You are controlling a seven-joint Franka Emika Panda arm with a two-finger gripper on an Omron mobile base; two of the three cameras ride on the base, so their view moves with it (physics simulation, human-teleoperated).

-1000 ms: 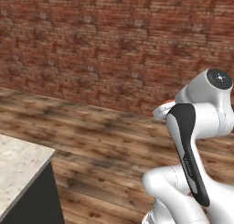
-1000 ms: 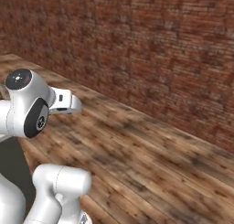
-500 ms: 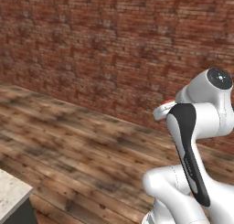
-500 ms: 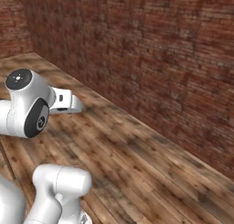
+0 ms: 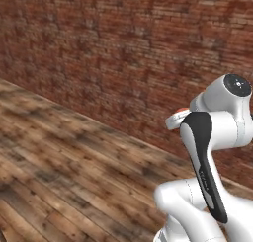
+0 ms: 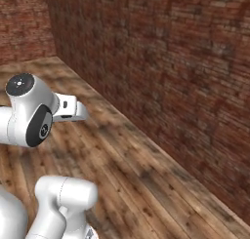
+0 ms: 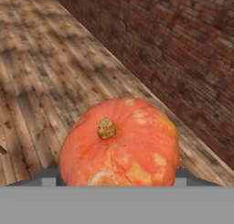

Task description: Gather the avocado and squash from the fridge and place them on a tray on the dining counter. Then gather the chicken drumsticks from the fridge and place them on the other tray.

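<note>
Counter corner gone; claw [image 7: 114, 184] apparently holds squash [image 7: 119, 143] over open floor [image 7: 41, 72].

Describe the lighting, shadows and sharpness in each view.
Left base view: flat, even light, soft dark patches on the floorboards, brick wall blurry. Right base view: same dull light, wall darkens toward the corner. Hand view: the squash is bright and evenly lit, close and slightly soft; no glare.
</note>
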